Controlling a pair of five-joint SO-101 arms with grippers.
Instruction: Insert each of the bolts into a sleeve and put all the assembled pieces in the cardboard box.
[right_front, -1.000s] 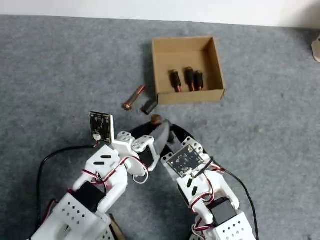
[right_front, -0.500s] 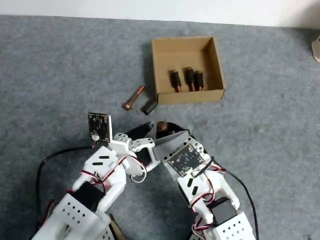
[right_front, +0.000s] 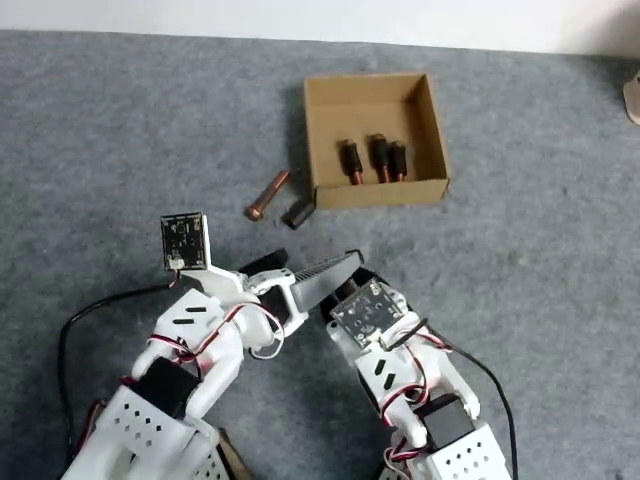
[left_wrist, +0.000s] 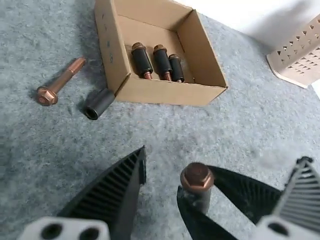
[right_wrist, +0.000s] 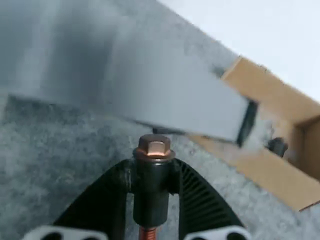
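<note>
Bolt, sleeve beside cardboard box

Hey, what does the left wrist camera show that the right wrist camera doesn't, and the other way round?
Left wrist view's extras: the loose bolt, the loose sleeve beside it, and a perforated beige object past the cardboard box. Right wrist view's extra: the copper threaded tip poking out below the held sleeve. Shared: that box, and the right gripper clamped on the sleeve, bolt head on top.
</note>
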